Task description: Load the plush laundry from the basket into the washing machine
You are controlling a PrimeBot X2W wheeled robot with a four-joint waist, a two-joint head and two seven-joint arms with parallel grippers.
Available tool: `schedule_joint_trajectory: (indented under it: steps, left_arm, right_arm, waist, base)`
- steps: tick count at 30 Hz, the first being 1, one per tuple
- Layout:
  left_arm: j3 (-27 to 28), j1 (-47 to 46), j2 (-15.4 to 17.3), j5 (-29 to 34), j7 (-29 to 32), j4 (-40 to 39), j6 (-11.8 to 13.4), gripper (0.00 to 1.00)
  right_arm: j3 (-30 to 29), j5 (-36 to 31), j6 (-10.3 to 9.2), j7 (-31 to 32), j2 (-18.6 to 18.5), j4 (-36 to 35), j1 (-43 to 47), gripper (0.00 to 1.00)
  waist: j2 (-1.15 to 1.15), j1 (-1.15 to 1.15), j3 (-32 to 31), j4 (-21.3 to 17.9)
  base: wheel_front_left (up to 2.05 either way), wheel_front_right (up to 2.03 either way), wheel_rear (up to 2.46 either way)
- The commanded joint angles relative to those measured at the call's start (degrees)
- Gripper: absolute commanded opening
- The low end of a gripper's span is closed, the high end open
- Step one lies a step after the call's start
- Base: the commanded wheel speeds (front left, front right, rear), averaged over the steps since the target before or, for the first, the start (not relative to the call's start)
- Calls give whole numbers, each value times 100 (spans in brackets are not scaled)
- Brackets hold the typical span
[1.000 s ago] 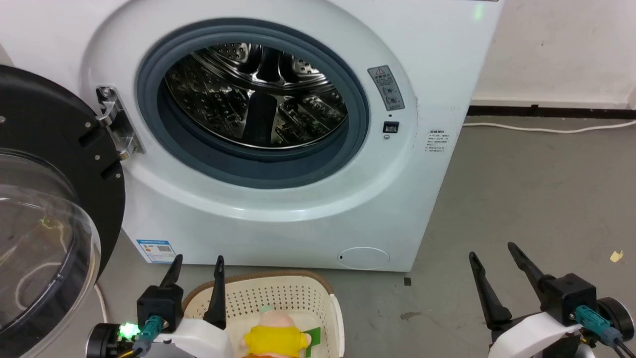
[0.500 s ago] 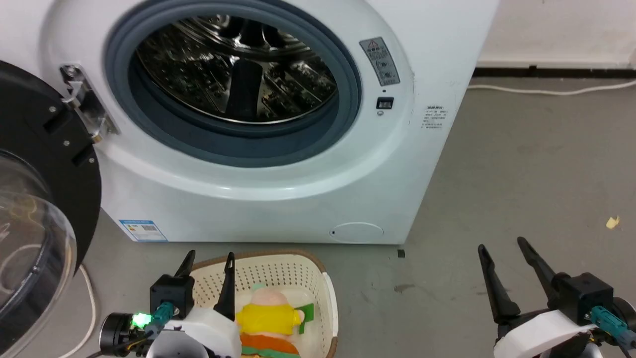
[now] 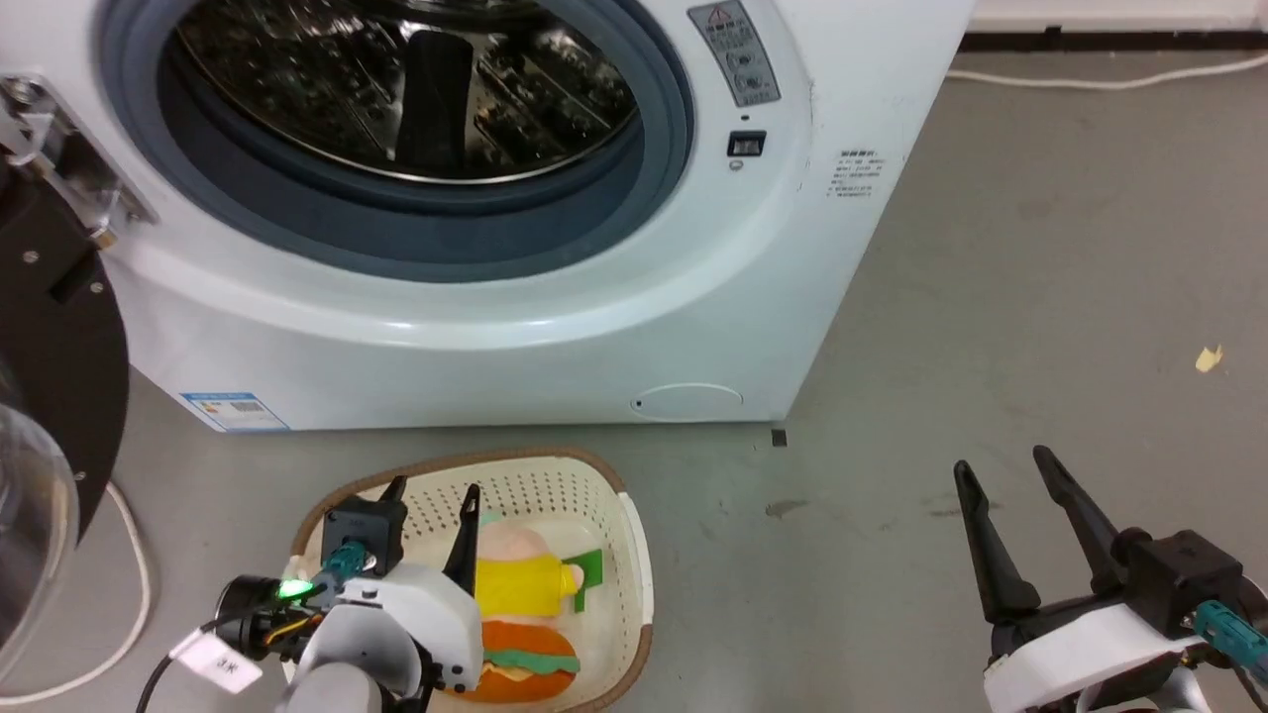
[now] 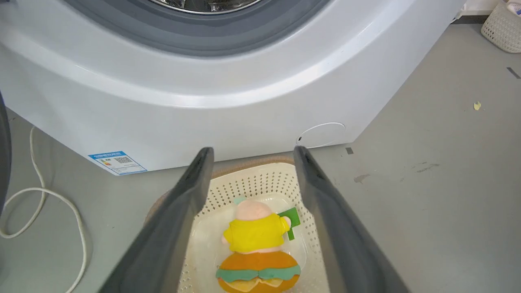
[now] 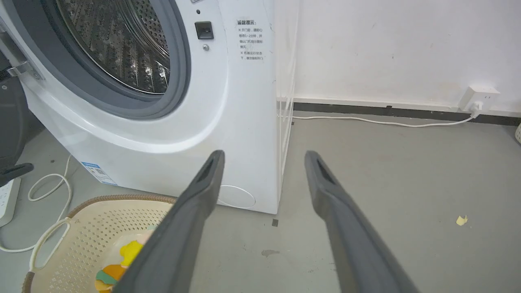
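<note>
Plush laundry, doll and burger in a line running along the fingers, lies in the basket directly under the left jaws, spread and empty, while the right jaws, likewise spread, hang well apart.

The washing machine bears a grey sticker with a warning triangle and small icons beside its porthole. Further right is a printed notice of several lines of Chinese characters, too small to read. A blue-edged label with a QR code sits low on its front, and a white tag low in the head view carries dark marks that cannot be made out.
</note>
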Motion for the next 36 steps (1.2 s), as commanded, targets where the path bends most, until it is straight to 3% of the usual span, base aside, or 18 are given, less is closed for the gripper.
schedule_joint_trajectory:
  steps: [1, 12, 30, 36]
  left_arm:
    - [-65, -195, 67, -48, 71, 212, -33, 100]
    - [-184, -730, 263, -324, 562, 1151, -129, 100]
    - [-497, -1599, 628, -552, 839, 2269, -233, 100]
    - [-611, -1941, 733, -608, 836, 2658, -167, 100]
  right_arm:
    - [2, 77, -2, -66, 7, -46, -112, 100]
    - [25, 284, -2, -198, 9, -54, -223, 100]
    - [65, 601, -3, -401, 11, -109, -396, 100]
    - [71, 698, -3, -473, 12, -122, -446, 100]
  waist:
    - [0, -1, 148, -65]
    - [0, -1, 667, -252]
    - [0, -1, 1550, -494]
    - [0, -1, 1837, -589]
  base:
    - [0, 0, 0]
    - [0, 0, 0]
    - [0, 0, 0]
    - [0, 0, 0]
